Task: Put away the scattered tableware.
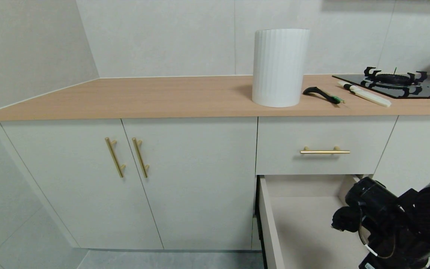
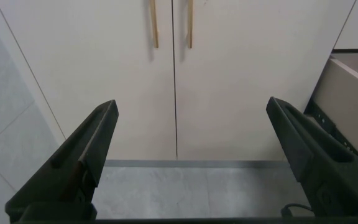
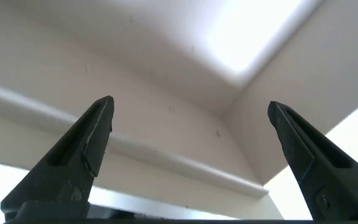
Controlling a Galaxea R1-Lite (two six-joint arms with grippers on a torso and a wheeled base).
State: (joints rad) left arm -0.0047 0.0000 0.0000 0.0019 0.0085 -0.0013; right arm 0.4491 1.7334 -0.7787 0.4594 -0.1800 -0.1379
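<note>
On the wooden countertop [image 1: 144, 97] lie a black-handled utensil with a green tip [image 1: 323, 94] and a white utensil with a dark handle end [image 1: 366, 95], both right of a tall white ribbed canister [image 1: 280, 67]. Below them the lower drawer [image 1: 304, 224] stands pulled out, with nothing visible inside. My right arm [image 1: 398, 228] hangs over the drawer's right part. My right gripper [image 3: 190, 106] is open, nothing between its fingers, facing an inner corner of the drawer [image 3: 185, 56]. My left gripper [image 2: 191, 104] is open too, low in front of the cabinet doors [image 2: 173, 74].
A black gas hob [image 1: 394, 84] with pan supports sits at the counter's right end. Above the open drawer is a shut drawer with a gold handle [image 1: 325, 151]. Two cabinet doors with gold handles [image 1: 127, 157] are shut. A tiled wall bounds the left; grey floor [image 2: 185, 186] lies below.
</note>
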